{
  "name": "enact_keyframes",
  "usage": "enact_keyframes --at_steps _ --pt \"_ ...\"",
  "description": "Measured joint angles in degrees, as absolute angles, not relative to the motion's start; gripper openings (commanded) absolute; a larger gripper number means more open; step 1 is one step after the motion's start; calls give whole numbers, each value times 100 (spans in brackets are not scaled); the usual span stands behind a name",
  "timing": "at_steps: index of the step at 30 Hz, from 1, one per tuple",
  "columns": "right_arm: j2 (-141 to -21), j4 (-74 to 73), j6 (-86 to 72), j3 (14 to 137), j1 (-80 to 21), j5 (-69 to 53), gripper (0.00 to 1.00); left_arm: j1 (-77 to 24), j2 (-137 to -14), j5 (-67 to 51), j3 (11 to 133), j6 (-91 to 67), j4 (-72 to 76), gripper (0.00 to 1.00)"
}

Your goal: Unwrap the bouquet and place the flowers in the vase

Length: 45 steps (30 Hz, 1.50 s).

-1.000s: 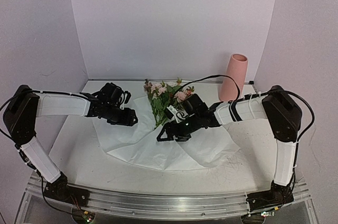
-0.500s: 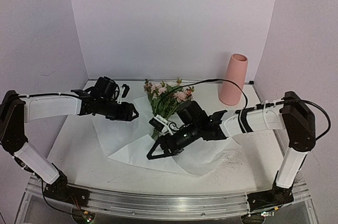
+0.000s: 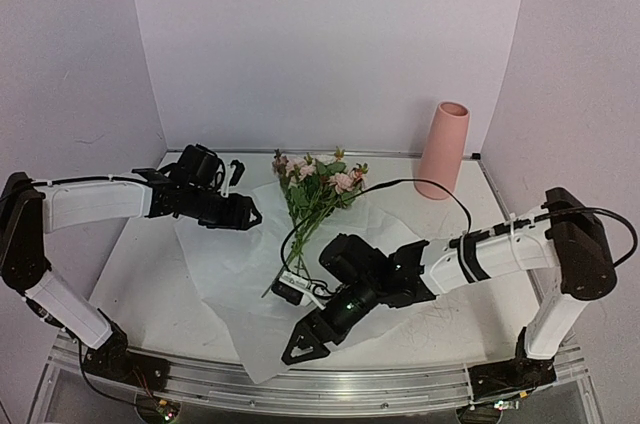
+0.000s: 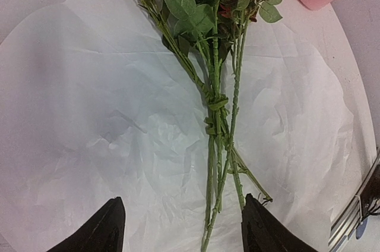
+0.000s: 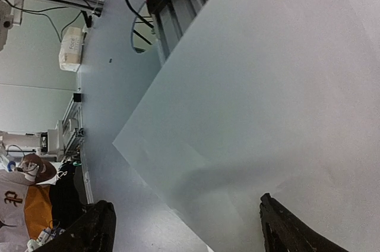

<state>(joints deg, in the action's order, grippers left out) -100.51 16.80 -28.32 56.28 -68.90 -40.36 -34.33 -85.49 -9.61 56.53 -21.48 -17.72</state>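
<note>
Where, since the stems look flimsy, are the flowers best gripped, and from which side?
Probably at the green tie, where the stems bunch together. Come from above, jaws across them: the flowers lie flat on the paper, so no side gives room underneath.

I see the flowers [image 3: 312, 199] lying on the opened white paper [image 3: 228, 266], blooms far and stems near. The salmon-pink vase [image 3: 443, 149] stands upright at far right.
</note>
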Motion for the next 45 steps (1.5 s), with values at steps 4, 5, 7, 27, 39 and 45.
enact_keyframes --at_steps 4,5,7,27,39,45 --pt "-10175 1484 -2834 5535 -6860 -3771 83 -3433 -8588 -1034 5653 -2150 -1772 70" --pt "-10218 1464 -2834 5535 -6853 -3702 82 -3433 -8600 -1039 5653 -2150 -1772 70" --pt "-10245 1404 -2829 5535 -6849 -3540 80 -3433 -8645 -1046 5655 -2150 -1772 70" --pt "-10257 1173 -3355 5856 -6546 -1751 0 -3676 -8310 -1714 4686 -2627 -1316 33" --pt "-10581 1127 -3694 5446 -6987 -1453 0 -4372 -7169 -2273 3461 -3486 -1444 0" --pt "-10652 1160 -3856 5446 -7063 -1272 0 -4812 -7103 -2113 3043 -3990 -1447 0"
